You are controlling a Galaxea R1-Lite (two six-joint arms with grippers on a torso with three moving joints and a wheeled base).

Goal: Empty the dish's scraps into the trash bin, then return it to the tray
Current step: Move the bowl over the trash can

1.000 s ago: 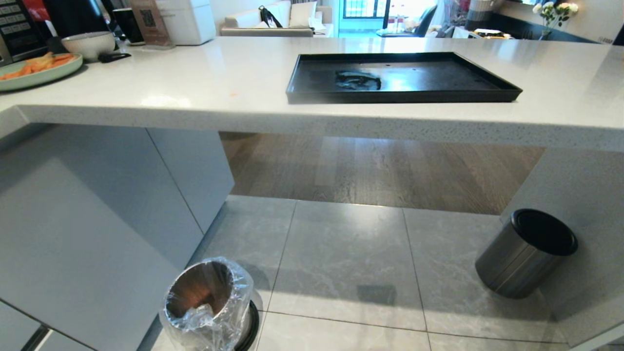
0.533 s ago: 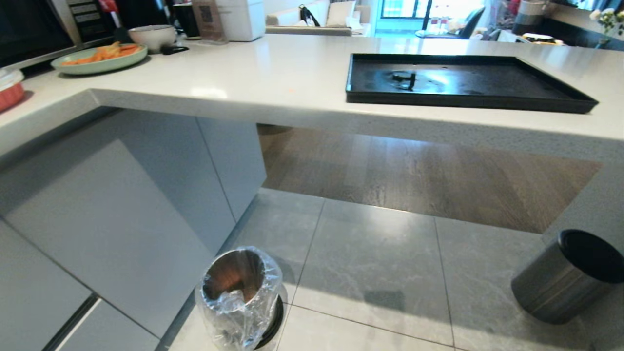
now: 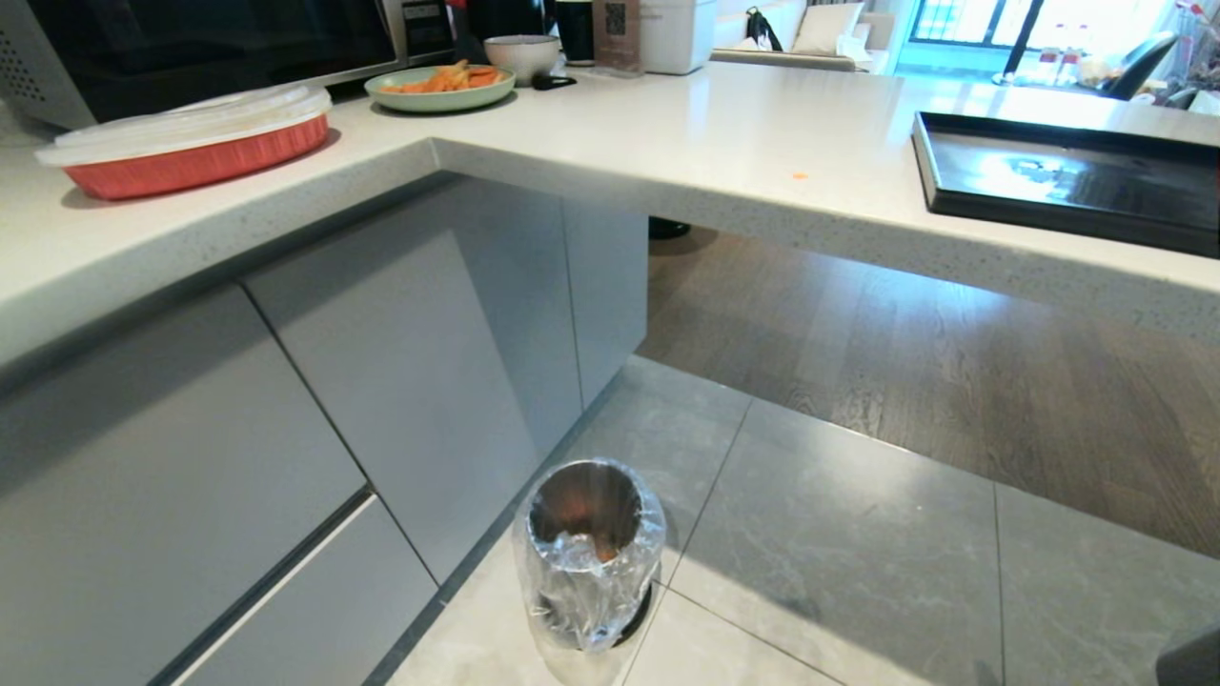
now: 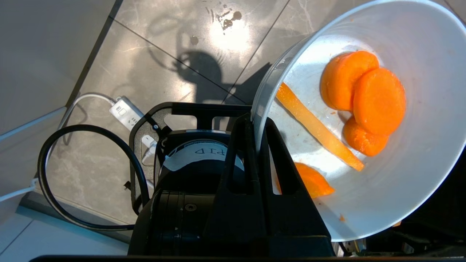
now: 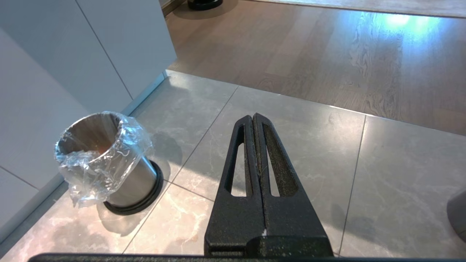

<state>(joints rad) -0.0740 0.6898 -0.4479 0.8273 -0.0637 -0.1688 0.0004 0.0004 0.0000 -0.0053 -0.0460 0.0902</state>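
My left gripper (image 4: 256,122) is shut on the rim of the dish (image 4: 418,189), a white glossy bowl, one finger inside and one outside. The scraps (image 4: 378,100) lie in it: orange round slices and a thin pale orange stick (image 4: 316,127). The trash bin (image 3: 586,548), a shiny steel cylinder with a crinkled clear liner, stands on the floor tiles by the cabinet; the right wrist view also has the trash bin (image 5: 105,163). The black tray (image 3: 1067,181) lies bare on the counter at the right. My right gripper (image 5: 253,118) is shut, holding nothing, above the tiles. Neither arm appears in the head view.
On the counter (image 3: 667,133) sit a red baking dish with a clear lid (image 3: 181,143), a green plate of orange pieces (image 3: 438,86) and a greyish bowl (image 3: 519,52). Grey cabinet fronts (image 3: 381,381) stand left of the bin. A power strip and white cable (image 4: 123,109) lie on the floor.
The whole head view has swung left: the tray slid to the right edge, the black-topped bin almost left the picture, the lined bin came to the centre, and the red baking dish appeared.
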